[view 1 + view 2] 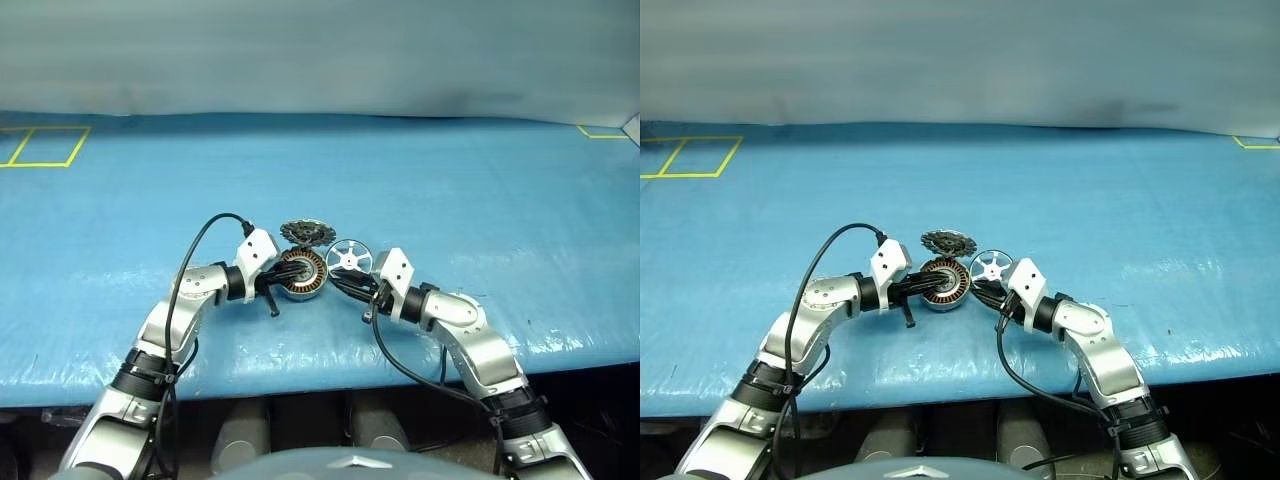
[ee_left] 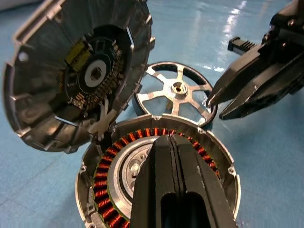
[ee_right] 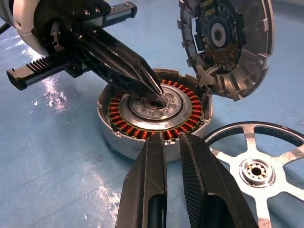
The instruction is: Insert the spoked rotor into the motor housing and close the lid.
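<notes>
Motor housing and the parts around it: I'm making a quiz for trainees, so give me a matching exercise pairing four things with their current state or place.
Things:
1. motor housing
2. lid
3. spoked rotor
4. left pincer

States:
A. lying flat on the blue table beside the housing
B. shut, tips at the centre hub
C. swung open, standing up from the housing's edge
D. uncovered, copper windings showing

Pairs: 1-D, 2-C, 3-A, 4-B

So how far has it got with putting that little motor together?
Early stage. The lid stands open, and the left gripper, shut, has its tips on the hub of the motor housing. The spoked rotor lies on the table beside the housing. Left: seat the rotor, then close the lid.
</notes>
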Controlling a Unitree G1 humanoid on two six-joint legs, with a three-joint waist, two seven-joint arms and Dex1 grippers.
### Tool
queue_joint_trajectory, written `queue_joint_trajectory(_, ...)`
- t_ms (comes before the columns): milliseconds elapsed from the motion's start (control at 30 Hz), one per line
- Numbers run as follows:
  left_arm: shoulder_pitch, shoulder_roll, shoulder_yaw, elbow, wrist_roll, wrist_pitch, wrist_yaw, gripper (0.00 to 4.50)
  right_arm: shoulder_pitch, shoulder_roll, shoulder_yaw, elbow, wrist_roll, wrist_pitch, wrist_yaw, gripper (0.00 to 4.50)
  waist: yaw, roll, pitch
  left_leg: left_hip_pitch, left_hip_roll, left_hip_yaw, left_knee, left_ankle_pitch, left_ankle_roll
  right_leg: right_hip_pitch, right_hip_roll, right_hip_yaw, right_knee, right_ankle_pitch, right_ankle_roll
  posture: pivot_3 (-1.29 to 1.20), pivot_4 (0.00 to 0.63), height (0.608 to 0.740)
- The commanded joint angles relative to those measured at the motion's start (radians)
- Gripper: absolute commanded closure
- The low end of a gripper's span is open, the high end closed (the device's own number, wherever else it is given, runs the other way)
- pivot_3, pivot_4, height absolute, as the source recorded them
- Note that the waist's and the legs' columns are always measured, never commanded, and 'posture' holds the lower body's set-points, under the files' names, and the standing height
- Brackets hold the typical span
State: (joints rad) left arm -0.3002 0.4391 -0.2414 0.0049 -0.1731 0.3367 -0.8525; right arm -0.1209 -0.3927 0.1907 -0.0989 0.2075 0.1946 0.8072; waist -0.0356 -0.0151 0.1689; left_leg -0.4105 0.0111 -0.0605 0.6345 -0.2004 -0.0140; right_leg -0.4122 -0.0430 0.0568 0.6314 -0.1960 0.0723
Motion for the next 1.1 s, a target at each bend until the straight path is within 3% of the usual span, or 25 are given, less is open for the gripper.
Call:
queue_joint_trajectory(33,-0.026,0.004,-0.011,0.01,0.034,-0.022,0.01,4.5,-0.001,0.004,-0.001,-0.028,0.004,-0.023,-0.002,3.92,0.001,0.0,0.0,0.0,0.0,0.0,0.0,0.0,0.0,0.0,0.0,0.0,0.0,0.0,0.0,0.0,0.15,0.74)
queue_joint_trajectory(533,-0.025,0.008,-0.032,-0.002,0.038,-0.008,-0.032,4.5,-0.004,0.019,0.0,-0.025,0.006,-0.029,-0.01,3.92,0.0,0.0,0.0,0.0,0.0,0.0,0.0,0.0,0.0,0.0,0.0,0.0,0.0,0.0,0.0,0.0,0.15,0.74)
queue_joint_trajectory(700,-0.037,0.08,-0.094,-0.016,0.106,-0.005,-0.085,4.5,0.0,0.024,0.001,-0.024,0.001,-0.031,-0.015,3.92,0.0,0.0,0.0,0.001,0.0,0.0,0.0,0.0,0.0,0.0,0.0,0.0,0.0,0.0,0.0,0.0,0.15,0.74)
queue_joint_trajectory(933,-0.05,0.093,-0.094,0.003,0.127,0.015,-0.062,4.5,0.002,0.026,0.002,-0.024,-0.003,-0.033,-0.025,3.92,0.0,0.0,-0.001,0.001,0.0,0.0,0.0,0.0,0.0,0.001,0.0,0.0,0.0,0.0,0.0,0.0,0.15,0.74)
queue_joint_trajectory(1100,-0.038,-0.005,0.049,-0.037,-0.044,-0.015,-0.03,4.5,0.001,0.024,0.004,-0.021,-0.009,-0.034,-0.027,3.92,0.0,0.0,0.0,0.001,0.0,0.0,0.001,0.0,0.0,0.001,0.0,0.0,0.001,0.0,0.0,0.0,0.15,0.74)
